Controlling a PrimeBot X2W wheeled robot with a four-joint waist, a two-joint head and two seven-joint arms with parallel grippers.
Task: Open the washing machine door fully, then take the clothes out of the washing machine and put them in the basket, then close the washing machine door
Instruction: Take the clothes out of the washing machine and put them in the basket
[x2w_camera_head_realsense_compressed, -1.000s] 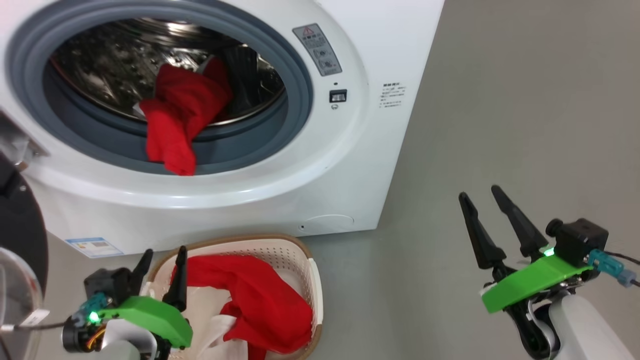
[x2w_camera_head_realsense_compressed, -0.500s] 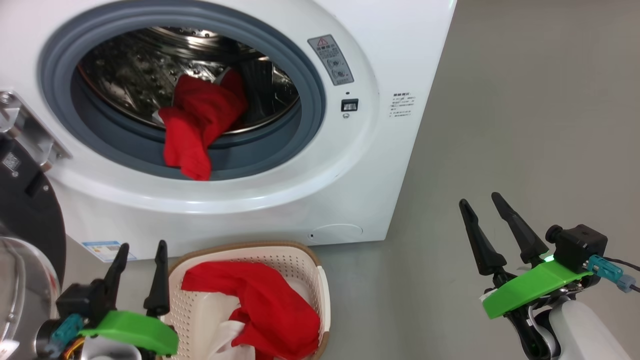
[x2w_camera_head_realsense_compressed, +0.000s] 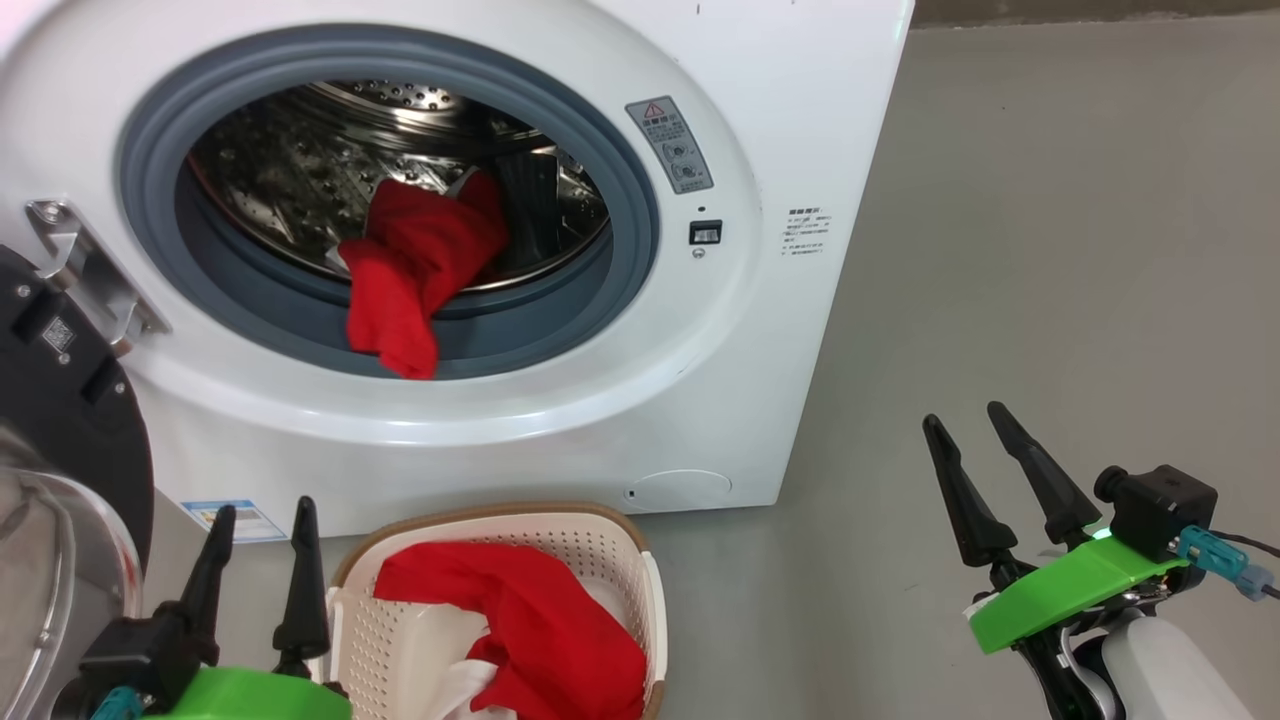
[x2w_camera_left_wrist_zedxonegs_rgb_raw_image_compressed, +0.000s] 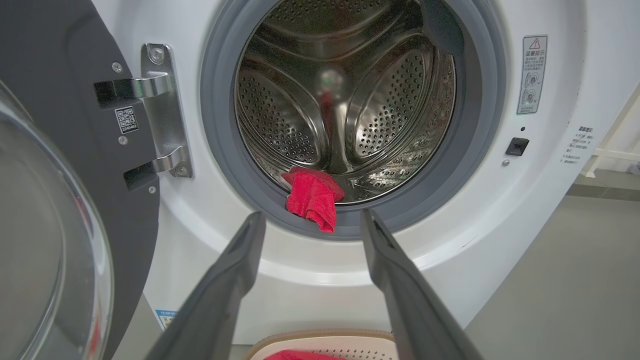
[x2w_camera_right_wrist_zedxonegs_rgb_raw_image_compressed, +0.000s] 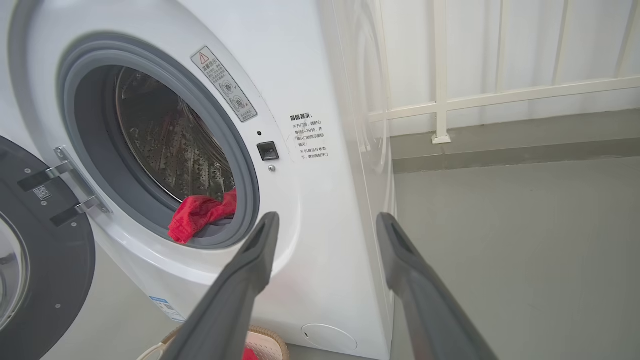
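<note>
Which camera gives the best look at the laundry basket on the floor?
The head view: the basket sits nearly whole in front of the washing machine, red clothes inside. The left wrist view catches its brown rim at the bottom edge; the right wrist view a corner.

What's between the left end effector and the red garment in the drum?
In the head view, just the washing machine's white front and grey rubber ring lie between the left end effector and red garment.
</note>
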